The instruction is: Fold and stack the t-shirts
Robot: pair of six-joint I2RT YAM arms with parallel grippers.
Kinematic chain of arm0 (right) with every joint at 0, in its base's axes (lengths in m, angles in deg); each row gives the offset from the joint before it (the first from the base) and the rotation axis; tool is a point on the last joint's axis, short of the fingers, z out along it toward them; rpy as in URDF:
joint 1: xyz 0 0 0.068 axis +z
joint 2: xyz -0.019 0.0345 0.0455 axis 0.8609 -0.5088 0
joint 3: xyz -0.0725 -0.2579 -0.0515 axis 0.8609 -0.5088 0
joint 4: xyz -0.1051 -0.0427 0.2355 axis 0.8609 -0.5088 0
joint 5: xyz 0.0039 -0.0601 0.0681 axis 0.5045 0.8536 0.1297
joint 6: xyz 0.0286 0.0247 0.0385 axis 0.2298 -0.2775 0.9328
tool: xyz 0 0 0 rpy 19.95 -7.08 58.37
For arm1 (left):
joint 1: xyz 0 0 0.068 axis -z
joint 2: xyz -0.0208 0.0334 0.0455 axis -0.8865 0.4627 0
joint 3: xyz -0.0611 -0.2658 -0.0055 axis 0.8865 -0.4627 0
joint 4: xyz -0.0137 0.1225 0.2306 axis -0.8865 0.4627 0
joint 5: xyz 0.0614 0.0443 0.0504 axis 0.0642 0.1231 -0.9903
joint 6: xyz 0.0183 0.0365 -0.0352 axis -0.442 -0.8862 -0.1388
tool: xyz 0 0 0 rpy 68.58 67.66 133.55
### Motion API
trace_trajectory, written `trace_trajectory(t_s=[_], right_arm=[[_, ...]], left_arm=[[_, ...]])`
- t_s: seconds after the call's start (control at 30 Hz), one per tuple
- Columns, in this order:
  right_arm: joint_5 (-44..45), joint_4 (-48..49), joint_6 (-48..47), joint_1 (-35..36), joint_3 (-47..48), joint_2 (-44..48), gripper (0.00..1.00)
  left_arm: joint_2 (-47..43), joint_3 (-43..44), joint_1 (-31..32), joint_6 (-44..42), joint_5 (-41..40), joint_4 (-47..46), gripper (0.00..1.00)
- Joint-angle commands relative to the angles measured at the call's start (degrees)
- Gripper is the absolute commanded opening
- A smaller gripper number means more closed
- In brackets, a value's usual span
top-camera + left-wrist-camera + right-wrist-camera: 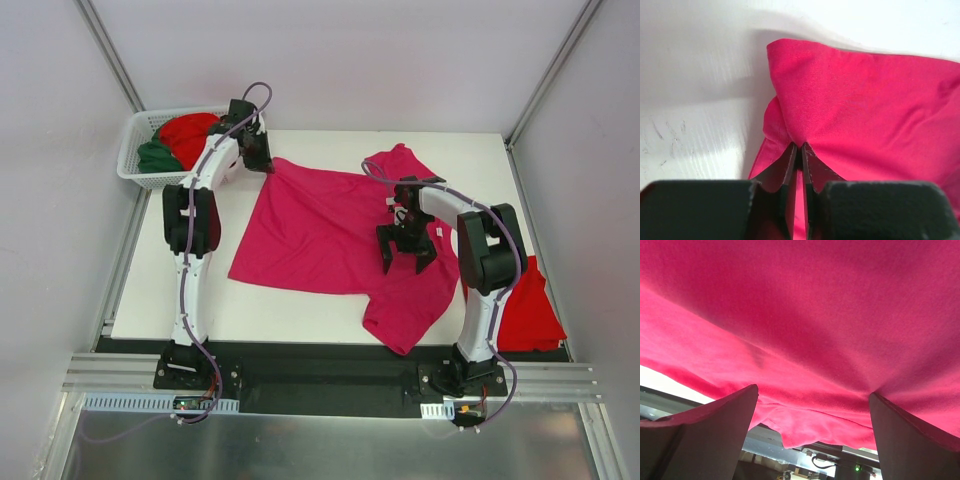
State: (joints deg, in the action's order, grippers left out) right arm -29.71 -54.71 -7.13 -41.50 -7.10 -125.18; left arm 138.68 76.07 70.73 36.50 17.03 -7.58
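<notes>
A magenta-pink t-shirt lies spread over the middle of the white table. My left gripper is shut on its far left corner; in the left wrist view the fingertips pinch a bunched fold of pink cloth. My right gripper is open, jaws wide apart, over the shirt's right part; the pink cloth fills the right wrist view between the fingers. A bright red shirt lies at the right edge. A red shirt and a dark green shirt sit in the basket.
The white lattice basket stands at the far left corner of the table. Grey walls close in on left, right and back. The shirt's near right sleeve hangs toward the table's front edge.
</notes>
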Motion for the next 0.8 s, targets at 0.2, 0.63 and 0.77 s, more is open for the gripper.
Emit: trace_trajectory(t_s=[0.2, 0.63, 0.77], right_arm=[[-1.01, -1.62, -0.91, 0.63, -0.63, -0.5, 0.96], [-1.18, -1.97, -1.09, 0.81, -0.01, -0.85, 0.96], [-2.15, -1.97, -0.91, 0.98, -0.01, -0.94, 0.96]], left_arm=[[-4.25, 1.92, 0.76, -1.27, -3.15, 0.51, 0.99], [-11.44, -7.74, 4.09, -0.22, -6.23, 1.92, 0.99], [-17.07, -21.33, 4.01, 4.17, -5.18, 0.61, 0.99]])
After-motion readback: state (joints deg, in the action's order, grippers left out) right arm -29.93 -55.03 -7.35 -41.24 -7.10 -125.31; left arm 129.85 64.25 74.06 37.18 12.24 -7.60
